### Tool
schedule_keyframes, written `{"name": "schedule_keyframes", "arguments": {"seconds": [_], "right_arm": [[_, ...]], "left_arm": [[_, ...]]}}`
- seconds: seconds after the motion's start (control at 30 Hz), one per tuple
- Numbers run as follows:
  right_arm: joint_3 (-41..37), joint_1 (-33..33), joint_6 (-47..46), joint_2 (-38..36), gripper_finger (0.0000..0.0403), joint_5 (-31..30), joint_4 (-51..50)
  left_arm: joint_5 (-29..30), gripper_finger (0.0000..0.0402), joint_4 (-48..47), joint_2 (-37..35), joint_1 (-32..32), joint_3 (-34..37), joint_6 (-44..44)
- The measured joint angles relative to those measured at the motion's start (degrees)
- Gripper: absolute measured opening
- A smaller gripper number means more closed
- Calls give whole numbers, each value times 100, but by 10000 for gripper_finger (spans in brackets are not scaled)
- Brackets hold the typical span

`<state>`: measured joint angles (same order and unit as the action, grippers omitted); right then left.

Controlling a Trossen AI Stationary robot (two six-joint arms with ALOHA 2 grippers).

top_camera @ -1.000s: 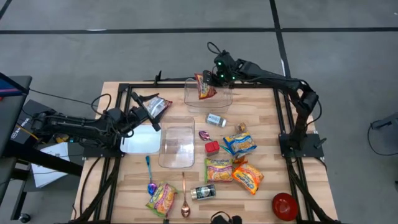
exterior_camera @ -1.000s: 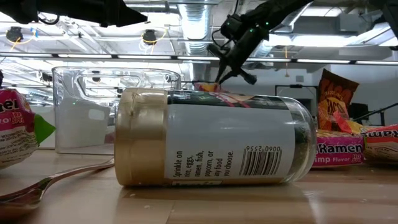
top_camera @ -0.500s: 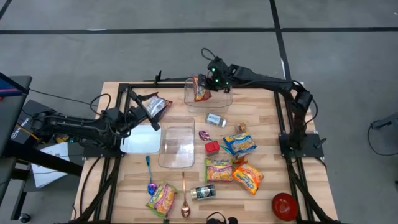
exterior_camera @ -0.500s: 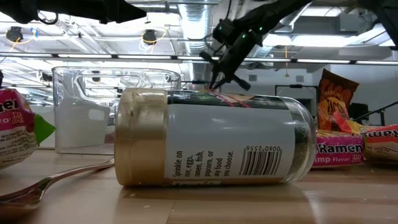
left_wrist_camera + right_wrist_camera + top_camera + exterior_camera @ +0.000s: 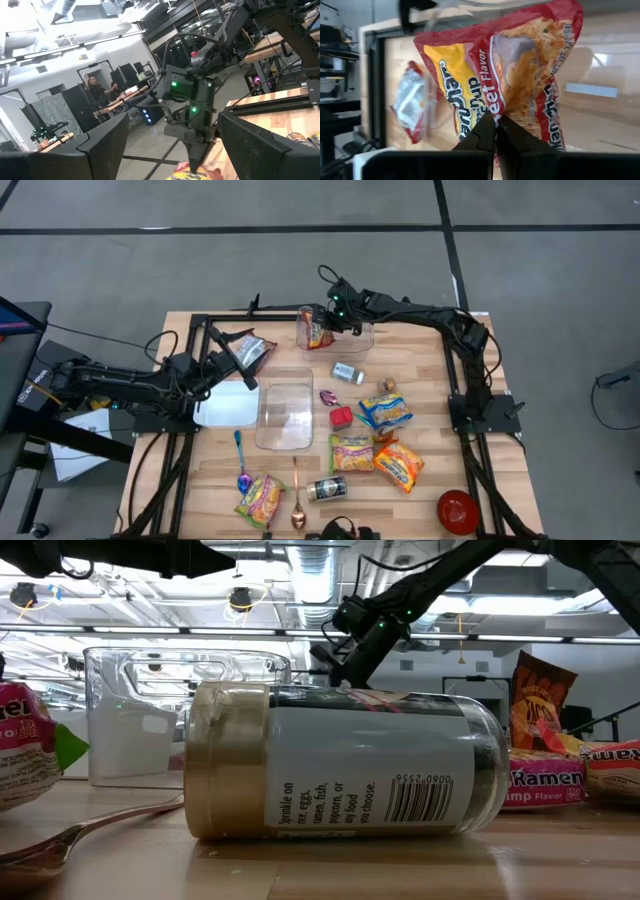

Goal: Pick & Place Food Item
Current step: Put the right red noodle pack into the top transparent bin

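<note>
Red ramen packet [image 5: 317,327] hangs pinched in the right gripper [image 5: 330,320] at upper centre, while the left gripper [image 5: 238,358] sits open mid-left.

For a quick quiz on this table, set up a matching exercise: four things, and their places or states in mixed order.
Things:
1. ramen packet
2. red bowl
3. jar
4. right fingers

Places or states:
A. lying on its side
B. pinched shut on a packet
C. hanging at the far clear box
D. near corner of the table, on the right arm's side

Pairs: 1-C, 2-D, 3-A, 4-B
</note>
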<state>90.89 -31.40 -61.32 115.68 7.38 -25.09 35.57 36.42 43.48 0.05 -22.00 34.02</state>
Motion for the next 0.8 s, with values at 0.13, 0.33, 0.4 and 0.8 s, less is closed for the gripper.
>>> {"name": "schedule_keyframes", "arguments": {"seconds": [0.13,0.33,0.4,0.8], "right_arm": [[2,-2,4,-3,0,-63,32],[2,0,22,-3,0,-189,2],[2,4,22,-3,0,-203,-28],[-20,42,-4,-3,0,-293,-17]], "left_arm": [[0,298,-2,0,0,0,2],[0,298,-4,0,0,0,2],[0,298,-4,0,0,0,2],[0,298,-17,0,0,0,0]]}}
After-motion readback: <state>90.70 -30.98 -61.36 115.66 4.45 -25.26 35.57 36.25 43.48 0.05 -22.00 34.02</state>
